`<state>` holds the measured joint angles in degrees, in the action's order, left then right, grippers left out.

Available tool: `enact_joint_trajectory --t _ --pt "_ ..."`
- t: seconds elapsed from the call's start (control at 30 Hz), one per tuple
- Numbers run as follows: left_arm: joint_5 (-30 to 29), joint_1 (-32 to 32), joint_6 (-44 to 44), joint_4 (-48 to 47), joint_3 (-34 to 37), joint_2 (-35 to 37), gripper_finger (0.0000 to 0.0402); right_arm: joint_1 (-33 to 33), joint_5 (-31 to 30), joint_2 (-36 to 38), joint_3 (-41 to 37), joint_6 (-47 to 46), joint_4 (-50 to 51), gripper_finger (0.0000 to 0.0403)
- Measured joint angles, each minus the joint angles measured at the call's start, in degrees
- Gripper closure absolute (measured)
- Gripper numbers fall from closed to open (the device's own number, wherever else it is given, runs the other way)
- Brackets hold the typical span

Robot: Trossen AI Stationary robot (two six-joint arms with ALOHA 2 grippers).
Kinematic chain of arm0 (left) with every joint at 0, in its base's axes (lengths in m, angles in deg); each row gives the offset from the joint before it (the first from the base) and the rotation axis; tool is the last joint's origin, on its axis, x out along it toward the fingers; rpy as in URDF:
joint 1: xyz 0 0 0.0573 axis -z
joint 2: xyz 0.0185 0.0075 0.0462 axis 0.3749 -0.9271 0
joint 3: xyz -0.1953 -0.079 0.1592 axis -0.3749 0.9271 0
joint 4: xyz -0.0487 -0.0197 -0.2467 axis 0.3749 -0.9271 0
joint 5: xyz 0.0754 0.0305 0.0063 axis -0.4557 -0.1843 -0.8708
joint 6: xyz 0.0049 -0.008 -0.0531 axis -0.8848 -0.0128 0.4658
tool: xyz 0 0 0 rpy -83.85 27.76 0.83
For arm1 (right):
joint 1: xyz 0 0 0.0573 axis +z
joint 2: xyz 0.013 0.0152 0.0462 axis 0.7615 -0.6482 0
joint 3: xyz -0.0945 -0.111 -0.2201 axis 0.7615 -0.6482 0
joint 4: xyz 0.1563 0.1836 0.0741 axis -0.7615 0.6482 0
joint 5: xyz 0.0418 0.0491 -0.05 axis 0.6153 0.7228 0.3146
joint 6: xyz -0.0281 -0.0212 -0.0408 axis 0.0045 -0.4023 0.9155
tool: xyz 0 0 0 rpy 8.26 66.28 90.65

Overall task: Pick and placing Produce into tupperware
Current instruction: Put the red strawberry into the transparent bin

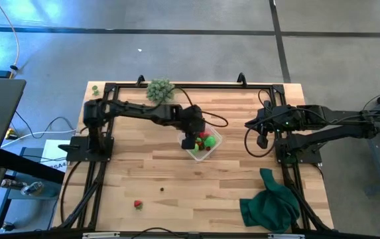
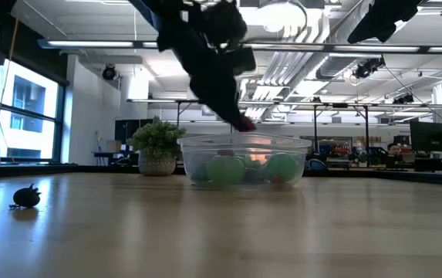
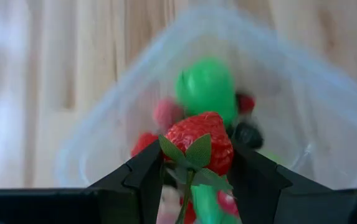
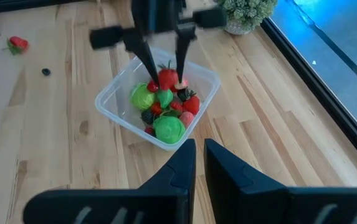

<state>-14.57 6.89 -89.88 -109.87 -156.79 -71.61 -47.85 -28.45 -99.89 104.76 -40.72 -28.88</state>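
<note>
Red toy strawberry sits clamped in our left gripper over the clear squarish tupperware mid-table, already well filled, while one red piece and a dark bit remain out, right gripper closed aside.

Table: pale wood planks, matt, visible grain. Tupperware: clear plastic, smooth, slightly glossy. Strawberry in left gripper: glossy red plastic, pitted skin, leaves look like matt cloth. Gripper fingers: matt black plastic. Cloth: dark green fabric, crumpled.
</note>
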Motion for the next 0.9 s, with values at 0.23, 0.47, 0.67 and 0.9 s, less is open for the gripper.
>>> enact_joint_trajectory --t 0.23,0.47,0.67,0.9 --pt "-0.16 -0.25 -0.20 -0.99 0.02 -3.93 0.0250 0.02 0.02 0.00 -0.01 0.00 0.02 0.0378" --pt "-0.63 -0.25 -0.25 -0.93 0.00 -3.80 0.0250 0.00 0.00 0.00 -0.02 0.00 0.02 0.0378" --pt "-0.14 -0.25 -0.42 -2.35 0.00 -3.94 0.0250 0.00 0.00 0.00 -0.01 0.00 0.01 0.0378" --pt "1.55 -0.25 -0.42 -2.46 0.00 -4.15 0.0250 0.02 0.01 0.00 -0.01 0.00 0.00 0.0378"
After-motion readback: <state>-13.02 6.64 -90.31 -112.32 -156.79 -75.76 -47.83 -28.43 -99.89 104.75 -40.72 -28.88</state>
